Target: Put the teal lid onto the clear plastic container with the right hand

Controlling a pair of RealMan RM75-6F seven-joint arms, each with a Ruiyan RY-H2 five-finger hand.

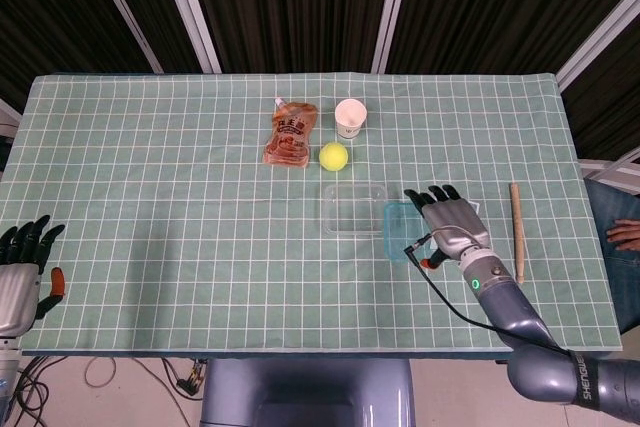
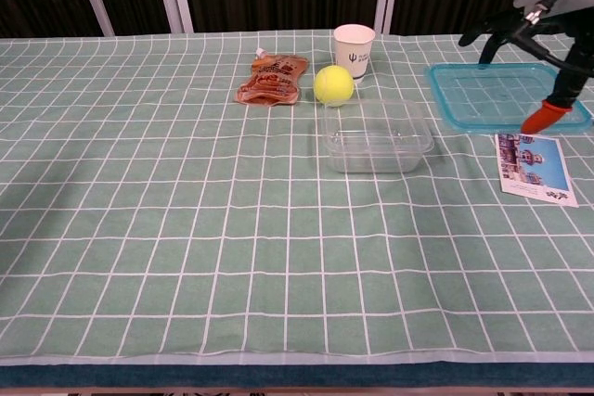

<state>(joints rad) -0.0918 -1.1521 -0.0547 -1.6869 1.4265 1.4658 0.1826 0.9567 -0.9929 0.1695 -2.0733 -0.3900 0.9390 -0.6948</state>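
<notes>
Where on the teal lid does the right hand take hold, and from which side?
Probably the teal lid at its right rim, coming from above. It is held in the air above the cloth, and the right hand already grips that side, away from the clear container.

Cloth, clear plastic, paper and wood on a gridded table

The pale green checked tablecloth [image 2: 186,229] looks like matt woven cloth; the clear rectangular plastic container [image 2: 376,136] is smooth and glossy, the flat teal plastic lid [image 2: 483,95] smooth with a slight sheen, the orange-brown foil-like snack pouch [image 2: 272,79] shiny and crinkled, the white paper cup [image 2: 354,48] matt, the yellow-green ball [image 2: 333,84] fuzzy, the printed card [image 2: 534,167] glossy paper, the thin wooden stick [image 1: 516,231] matt
</notes>
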